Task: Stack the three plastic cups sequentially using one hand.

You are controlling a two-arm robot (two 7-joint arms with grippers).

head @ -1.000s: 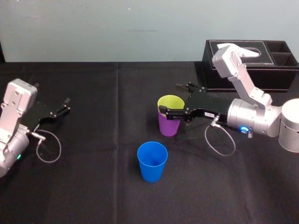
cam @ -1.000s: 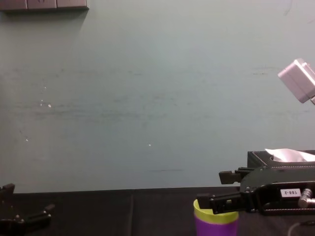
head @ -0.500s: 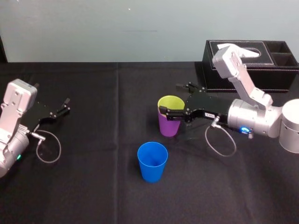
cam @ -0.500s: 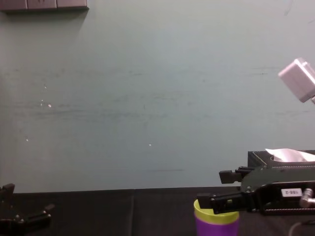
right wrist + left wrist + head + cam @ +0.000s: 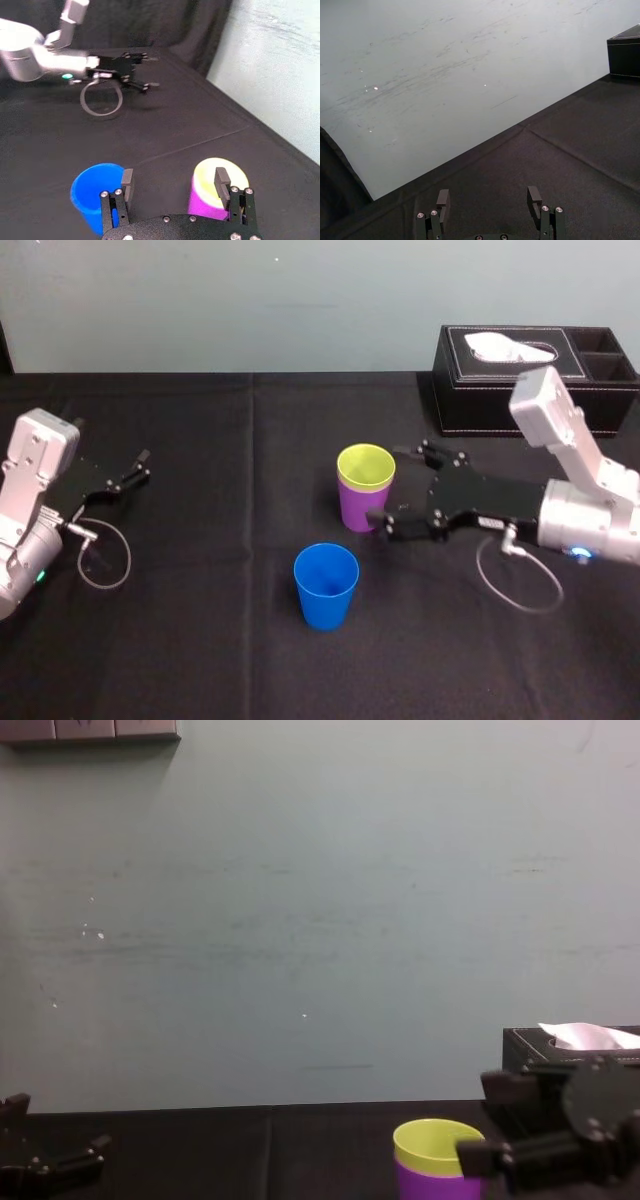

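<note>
"Black cloth covers the worktop (image 5: pixel 190 640), with a pale wall (image 5: pixel 250 300) behind. Where are the cups?"

"Near the middle, the yellow-green cup (image 5: pixel 365 466) sits nested inside the purple cup (image 5: pixel 358 508), both upright. Nearer the robot, the blue cup (image 5: pixel 326 587) stands alone, apart from that pair."

"And the right pincer (image 5: pixel 174 179)?"

"Just beside the nested pair on their right, fingers spread, gripping nothing."

"The other arm?"

"Its left pincer (image 5: pixel 146 465) lies at the worktop's left side, well apart, also released. At the rear right sits a black tissue box (image 5: pixel 535 390)."
</note>
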